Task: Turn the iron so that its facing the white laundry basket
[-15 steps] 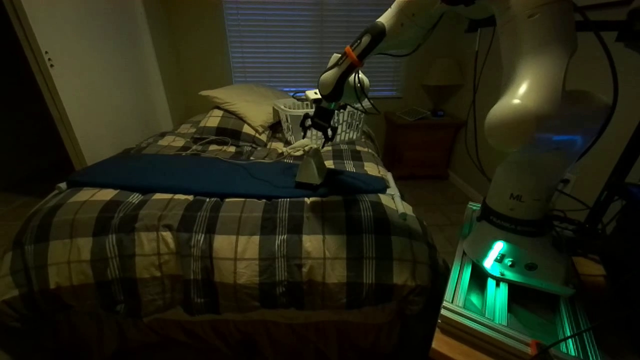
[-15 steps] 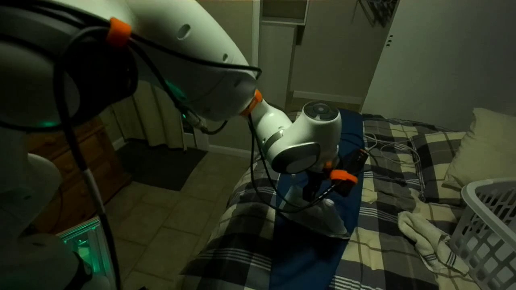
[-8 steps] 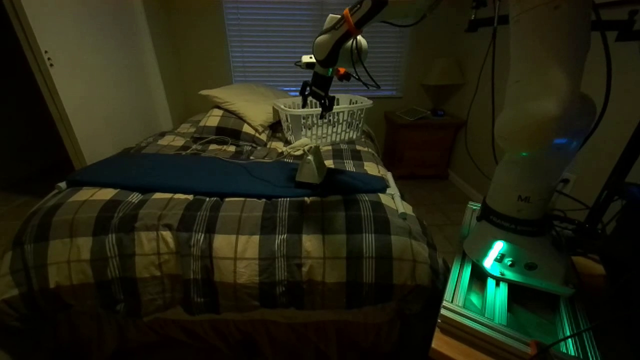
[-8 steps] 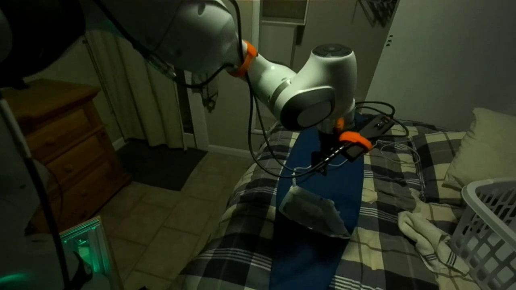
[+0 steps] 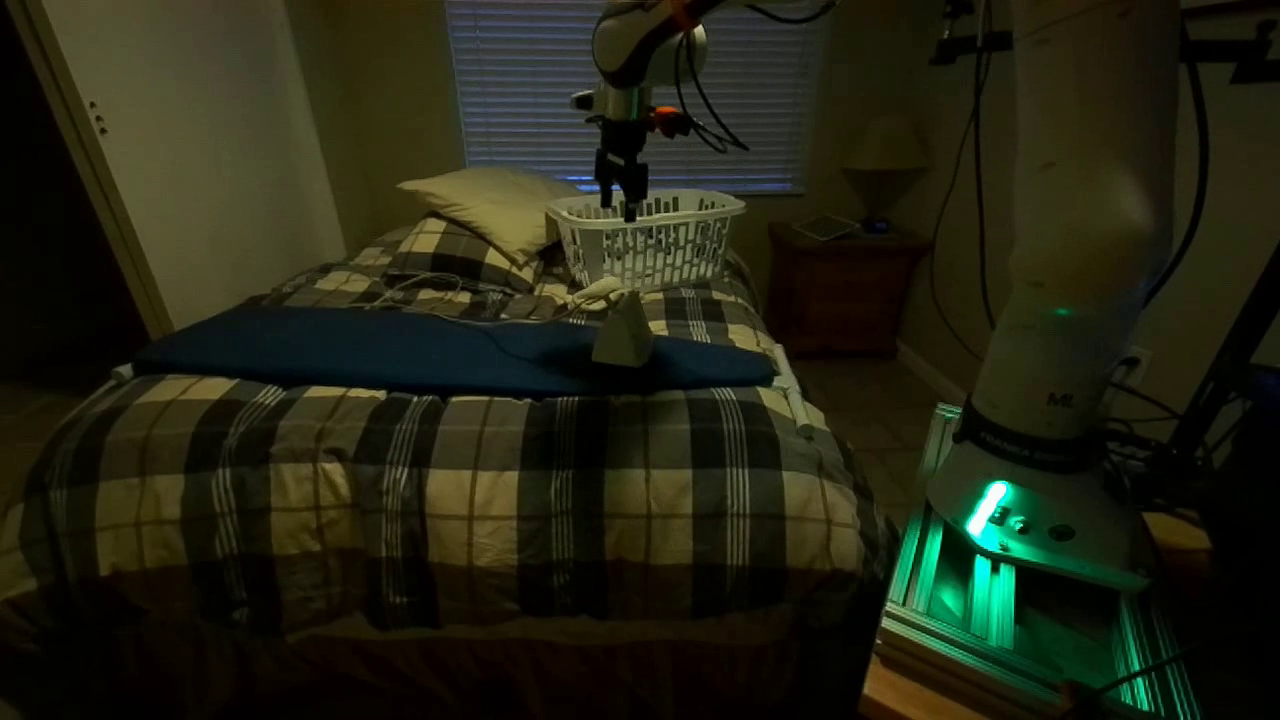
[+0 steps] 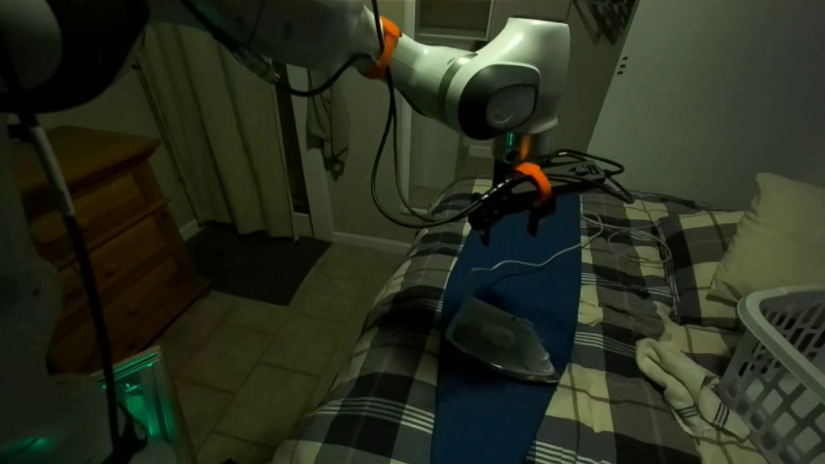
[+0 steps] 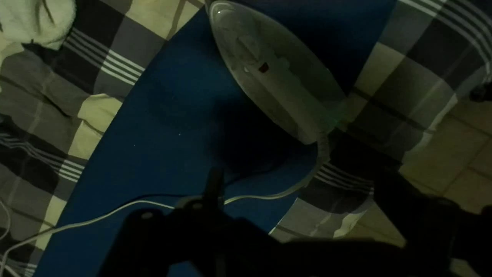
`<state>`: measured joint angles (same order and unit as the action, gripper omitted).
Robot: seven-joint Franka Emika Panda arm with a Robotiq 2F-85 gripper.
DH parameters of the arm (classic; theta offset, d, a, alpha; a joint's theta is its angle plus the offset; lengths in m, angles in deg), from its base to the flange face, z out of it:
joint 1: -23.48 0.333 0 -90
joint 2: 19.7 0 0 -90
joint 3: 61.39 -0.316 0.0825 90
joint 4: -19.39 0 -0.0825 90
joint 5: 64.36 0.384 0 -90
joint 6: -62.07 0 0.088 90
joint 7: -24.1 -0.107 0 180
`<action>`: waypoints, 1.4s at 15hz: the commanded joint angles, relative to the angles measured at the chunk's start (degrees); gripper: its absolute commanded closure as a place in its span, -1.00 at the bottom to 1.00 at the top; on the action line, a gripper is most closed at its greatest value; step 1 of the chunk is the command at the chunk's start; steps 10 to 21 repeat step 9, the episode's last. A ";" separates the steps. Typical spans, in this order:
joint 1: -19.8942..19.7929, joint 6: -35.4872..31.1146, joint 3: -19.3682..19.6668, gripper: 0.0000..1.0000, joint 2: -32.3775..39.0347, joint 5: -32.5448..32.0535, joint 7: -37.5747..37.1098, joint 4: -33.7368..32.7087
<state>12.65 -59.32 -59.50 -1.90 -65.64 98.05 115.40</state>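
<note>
Iron (image 6: pixel 499 340): stayed put on the blue ironing board (image 5: pixel 340 345), nose roughly toward the white laundry basket (image 5: pixel 590 240).
Gripper (image 6: pixel 509 236): just lifted clear of it, spread wide, holding nothing.
Turn: looks done to me.

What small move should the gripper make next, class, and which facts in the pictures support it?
I would probably draw the open gripper away and leave the iron alone on the blue board. Its tip seems to point roughly toward the white basket, and the gripper hangs in the air, apart from the iron, holding nothing; nudging the iron might spoil that.
</note>
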 commanded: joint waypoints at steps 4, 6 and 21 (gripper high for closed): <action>1.33 6.66 0.81 -1.00 3.81 0.94 -19.98 -6.72; 0.66 4.67 0.01 -1.00 2.54 0.39 -17.93 -4.37; 0.61 4.59 -0.05 -1.00 3.29 0.56 -20.27 -4.62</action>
